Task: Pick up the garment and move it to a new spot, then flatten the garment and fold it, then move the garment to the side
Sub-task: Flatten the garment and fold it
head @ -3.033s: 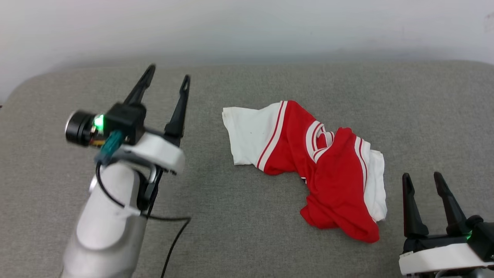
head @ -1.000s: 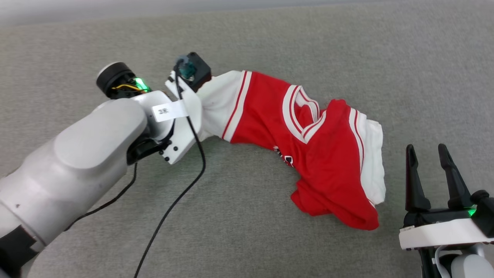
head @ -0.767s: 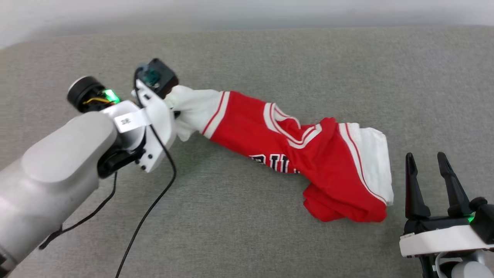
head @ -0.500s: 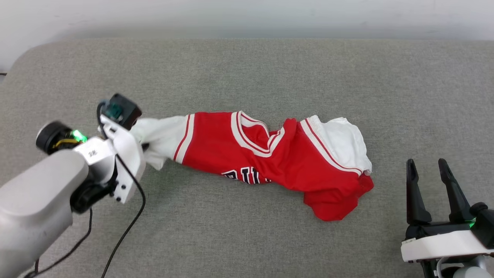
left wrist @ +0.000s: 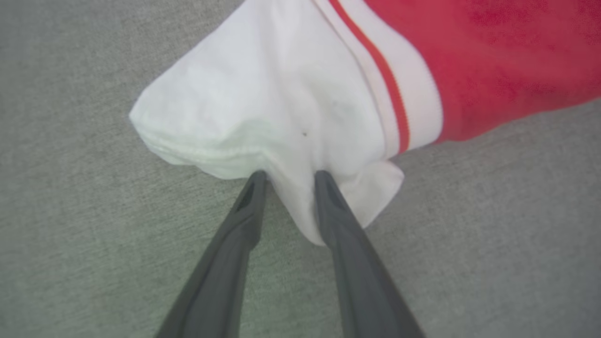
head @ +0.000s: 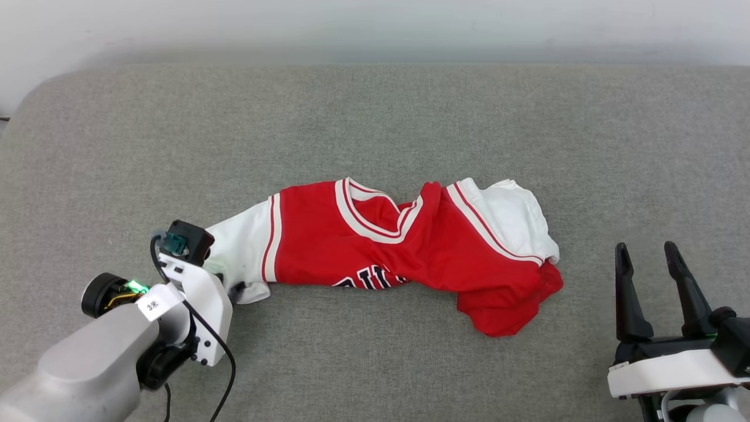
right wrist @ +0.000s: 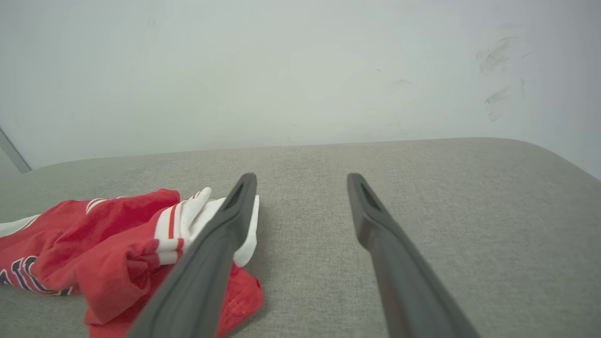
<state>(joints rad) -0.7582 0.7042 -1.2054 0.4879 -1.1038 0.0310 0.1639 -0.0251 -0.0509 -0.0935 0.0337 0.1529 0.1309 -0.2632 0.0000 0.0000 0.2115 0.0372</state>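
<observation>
**Q:** Location of the garment?
**A:** The garment (head: pixel 410 252) lies on the cushion (head: pixel 375 117), a rumpled band running left to right across the cushion's middle, nearer its front than its back. One white sleeve (head: pixel 246 249) points to the cushion's left. The other sleeve (head: pixel 515 214) and a bunched red hem (head: pixel 507 305) lie toward the cushion's right.

**Q:** State of the pincers?
**A:** Left gripper (left wrist: pixel 291 177), low over the cushion's left front: jaws narrowly parted, with a fold of the sleeve's cuff between the tips. Whether they pinch it or merely straddle it cannot be told. Right gripper (head: pixel 644 249), over the cushion's right front: jaws wide, nothing between them.

**Q:** Handling?
**A:** Judged light, soft and limp: a thin knit that drapes, twists and drags in folds and keeps no shape of its own. It is not fragile. It is not slippery against the cushion's coarse weave, which likely holds it back when pulled. A single-point pull would probably rope it, as the present twist suggests.

**Q:** Where to take hold?
**A:** Best at the edges, at two points at once: the sleeve cuff toward the cushion's left, and the other sleeve or its shoulder seam toward the right. Each is pinched through a small raised fold, then the two are drawn apart to spread the body flat. The bunched hem likely needs a separate pull toward the cushion's front.
</observation>
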